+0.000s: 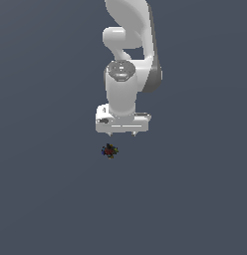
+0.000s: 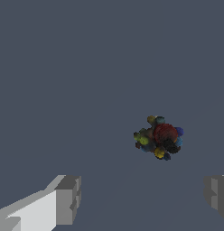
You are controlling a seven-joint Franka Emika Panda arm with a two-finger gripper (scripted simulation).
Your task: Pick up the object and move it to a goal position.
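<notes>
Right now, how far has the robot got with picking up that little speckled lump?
Barely started. Nothing is grasped: the hand is open, its fingers spread wide with the object lying apart from them on the grey floor. In hand: lining up over it. Left: closing on it, lifting, carrying it to the goal, which isn't visible.

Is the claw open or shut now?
Open. In the wrist view the claw shows its two fingers far apart, with the lump not between them.

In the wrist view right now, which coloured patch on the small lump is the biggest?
The red patch, on the object. It is one rounded blob near the middle; the yellow, green and blue ones are only small specks around the edge.
</notes>
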